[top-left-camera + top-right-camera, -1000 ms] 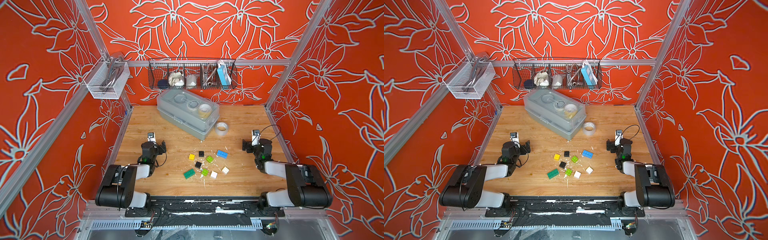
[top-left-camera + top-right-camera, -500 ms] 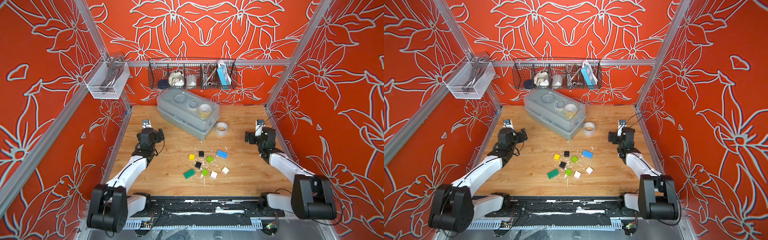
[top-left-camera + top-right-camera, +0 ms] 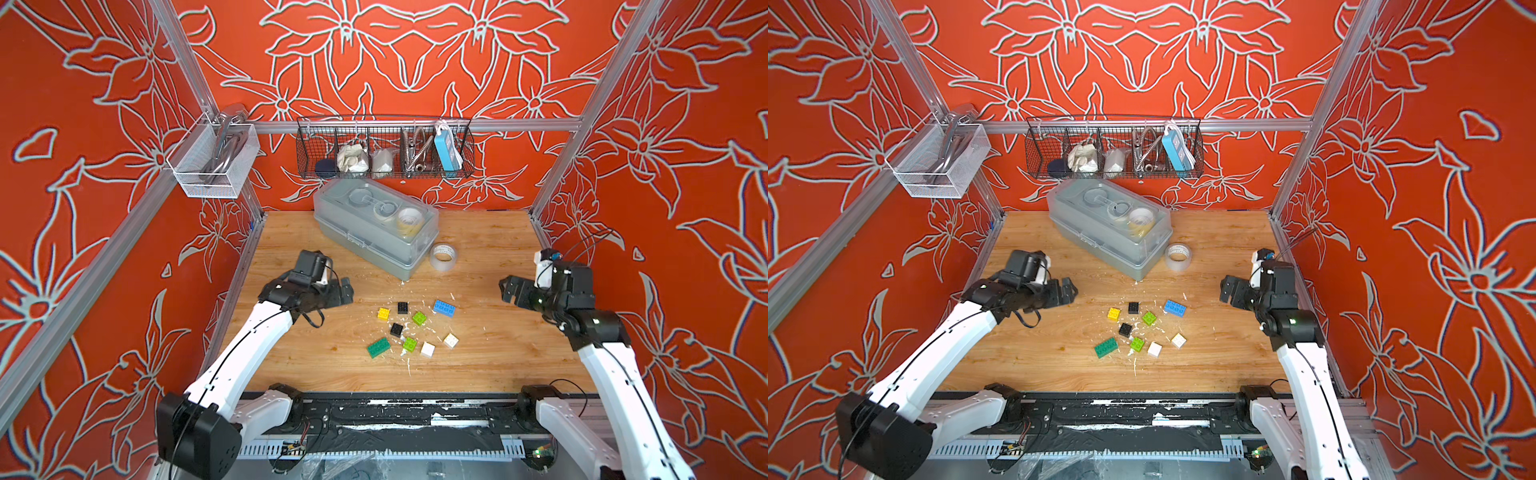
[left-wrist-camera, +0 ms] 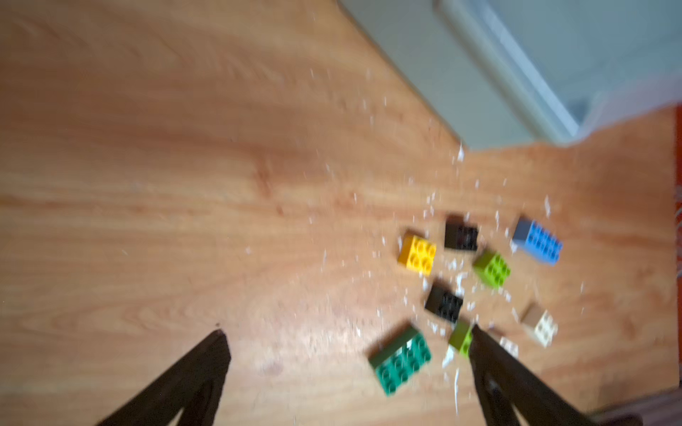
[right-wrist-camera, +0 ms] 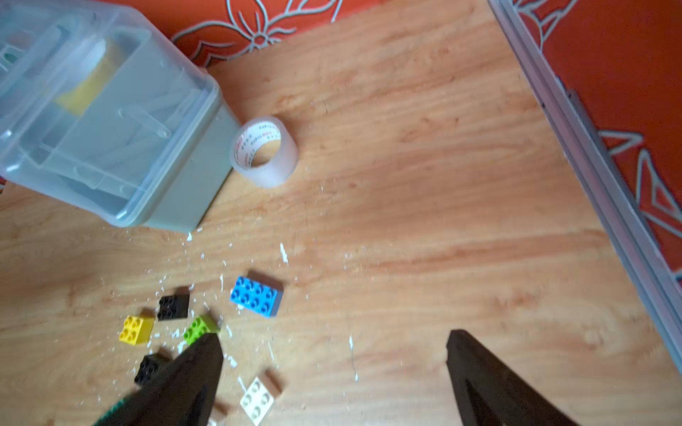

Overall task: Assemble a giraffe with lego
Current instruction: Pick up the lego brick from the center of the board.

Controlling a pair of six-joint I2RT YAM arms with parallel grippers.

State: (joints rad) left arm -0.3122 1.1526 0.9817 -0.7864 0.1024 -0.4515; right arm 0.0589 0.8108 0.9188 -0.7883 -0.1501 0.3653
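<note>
Plainly, the wooden table (image 3: 498,357) offered open wood on every side of the lego (image 3: 397,329), which lay scattered at its middle, well off the edges: separate yellow, black, lime and white cubes, plus longer dark green and blue bricks. The left gripper (image 3: 347,291) and the right gripper (image 3: 508,290) flanked them, jaws spread wide, holding nothing.

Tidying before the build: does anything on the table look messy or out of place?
Yes. Small white flakes litter the wooden table among the loose bricks, like debris. The grey box sits at a slant to the table's edges.
</note>
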